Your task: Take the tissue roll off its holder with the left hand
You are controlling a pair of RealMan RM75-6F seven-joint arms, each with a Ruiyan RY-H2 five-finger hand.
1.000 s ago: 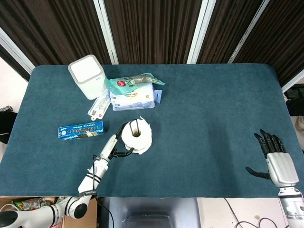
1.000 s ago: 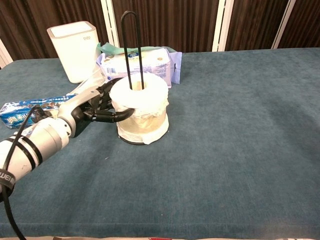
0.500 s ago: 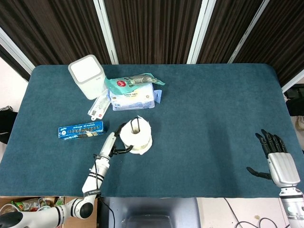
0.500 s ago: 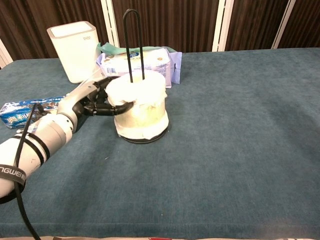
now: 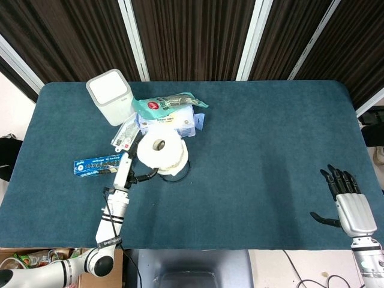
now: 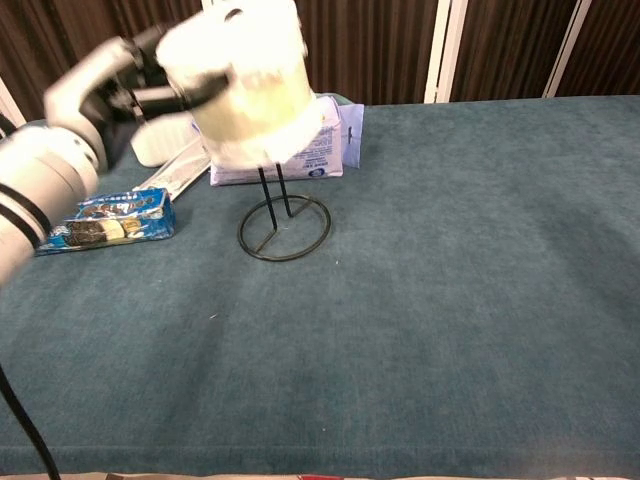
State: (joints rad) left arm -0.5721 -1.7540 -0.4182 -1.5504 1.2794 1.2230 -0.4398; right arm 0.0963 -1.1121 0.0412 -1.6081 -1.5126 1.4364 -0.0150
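The white tissue roll (image 6: 245, 75) is raised high and blurred in the chest view, well above the holder's ring base (image 6: 285, 228). The thin black rods (image 6: 270, 190) still run up into the roll's underside. My left hand (image 6: 135, 80) grips the roll from its left side. From the head view the roll (image 5: 161, 153) looks large, with the left hand (image 5: 129, 175) beside it and a sliver of the holder's base (image 5: 182, 170) below it. My right hand (image 5: 345, 201) lies open near the table's front right edge, holding nothing.
A blue snack box (image 6: 110, 218) lies left of the holder. Behind it are a pack of wipes (image 6: 320, 140), a green packet (image 5: 165, 105), a small white packet (image 5: 126, 135) and a white bin (image 5: 109, 96). Teal cloth covers the table (image 5: 270, 138).
The left hand has lifted the roll from the holder's base up along the rods and leftward. The base ring now shows bare. The right hand has stayed put.
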